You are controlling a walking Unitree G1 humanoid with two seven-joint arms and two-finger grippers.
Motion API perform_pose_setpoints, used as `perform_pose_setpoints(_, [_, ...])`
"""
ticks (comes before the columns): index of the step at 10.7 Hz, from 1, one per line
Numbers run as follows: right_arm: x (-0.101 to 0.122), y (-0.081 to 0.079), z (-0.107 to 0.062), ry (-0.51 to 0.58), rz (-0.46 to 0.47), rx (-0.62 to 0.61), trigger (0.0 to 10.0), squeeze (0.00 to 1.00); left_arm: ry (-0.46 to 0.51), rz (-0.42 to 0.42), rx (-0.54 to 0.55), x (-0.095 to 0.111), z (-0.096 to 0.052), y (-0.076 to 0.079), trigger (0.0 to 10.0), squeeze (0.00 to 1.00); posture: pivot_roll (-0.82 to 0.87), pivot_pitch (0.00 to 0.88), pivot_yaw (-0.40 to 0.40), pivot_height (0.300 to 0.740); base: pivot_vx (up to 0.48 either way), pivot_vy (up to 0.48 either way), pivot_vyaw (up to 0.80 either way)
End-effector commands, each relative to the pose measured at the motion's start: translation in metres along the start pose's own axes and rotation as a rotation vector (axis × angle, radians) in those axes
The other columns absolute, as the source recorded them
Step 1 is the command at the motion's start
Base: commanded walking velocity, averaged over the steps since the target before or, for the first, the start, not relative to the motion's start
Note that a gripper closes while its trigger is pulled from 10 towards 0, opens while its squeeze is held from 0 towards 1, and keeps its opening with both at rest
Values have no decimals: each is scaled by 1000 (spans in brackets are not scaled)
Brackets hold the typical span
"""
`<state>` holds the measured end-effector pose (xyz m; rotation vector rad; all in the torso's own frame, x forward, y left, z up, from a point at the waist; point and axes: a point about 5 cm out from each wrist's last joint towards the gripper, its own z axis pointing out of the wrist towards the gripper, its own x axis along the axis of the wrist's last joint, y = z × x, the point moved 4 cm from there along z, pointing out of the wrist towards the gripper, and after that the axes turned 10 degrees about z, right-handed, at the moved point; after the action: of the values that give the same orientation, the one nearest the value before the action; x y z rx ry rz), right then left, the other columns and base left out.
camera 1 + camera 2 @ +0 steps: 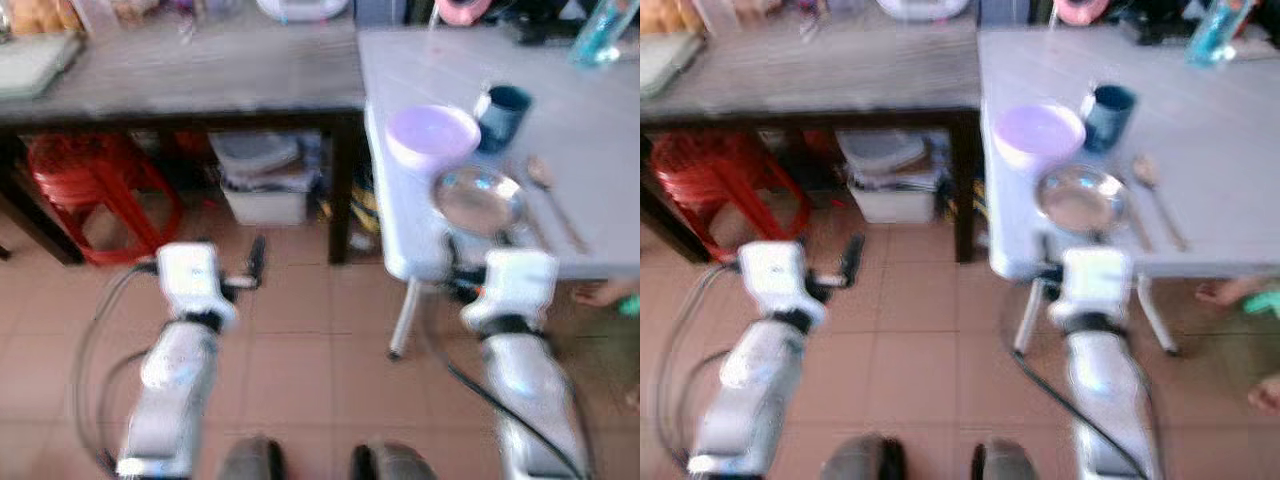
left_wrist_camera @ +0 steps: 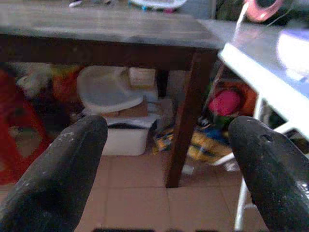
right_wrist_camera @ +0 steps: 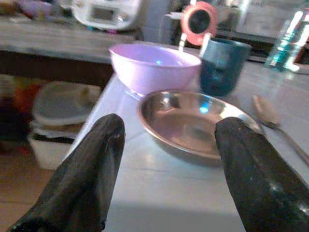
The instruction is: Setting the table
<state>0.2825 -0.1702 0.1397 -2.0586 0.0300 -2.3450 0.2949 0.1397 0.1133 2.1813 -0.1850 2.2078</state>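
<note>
Now R claw agape just before steel plate.

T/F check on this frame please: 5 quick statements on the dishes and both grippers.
1. The purple bowl sits behind the metal plate on the white table. True.
2. The right gripper is shut on the metal plate. False: its fingers are open, short of the plate and touching nothing.
3. The dark blue cup stands upright beside the purple bowl. True.
4. The spoon lies inside the purple bowl. False: it lies on the table, beside the plate.
5. The left gripper holds the cup. False: it is open and holds nothing, over the tiled floor by the dark wooden table.
</note>
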Motion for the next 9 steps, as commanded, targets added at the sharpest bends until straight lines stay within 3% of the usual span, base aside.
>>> perform_pose_setpoints(1, [3, 5, -1, 7, -7, -14, 10000, 0, -1, 1, -6, 1, 1, 1, 10000, 0, -52, 143, 61, 740, 0, -341, 0])
perform_pose_setpoints(3, [2, 5, -3, 1, -5, -11, 10000, 0, -5, 4, -8, 1, 1, 3, 10000, 0, -55, 152, 63, 740, 0, -399, 0])
perform_pose_setpoints(4, [3, 4, -3, 4, -1, -9, 10000, 706, -7, 6, -11, 0, 0, 3, 10000, 0, -55, 153, 63, 740, 0, -398, 0])
perform_pose_setpoints(5, [4, 2, -4, 7, 9, -3, 10000, 1000, -9, 8, -11, 0, 0, 3, 10000, 0, -57, 156, 67, 740, 0, -375, 0])
perform_pose_setpoints(6, [3, 3, -4, 7, 3, -10, 10000, 1000, -9, 8, -10, 0, 0, 3, 10000, 0, -57, 156, 66, 740, 0, -304, 0])
perform_pose_setpoints(7, [1, 3, -5, -1, -7, -11, 10000, 0, -9, 30, 11, 0, 2, 3, 10000, 0, -57, 157, 66, 740, 0, 0, 0])
perform_pose_setpoints(9, [1, 2, -5, -1, -5, -8, 10000, 0, -4, 9, -23, 1, 1, 8, 10000, 0, -56, 159, 67, 740, 0, 0, 0])
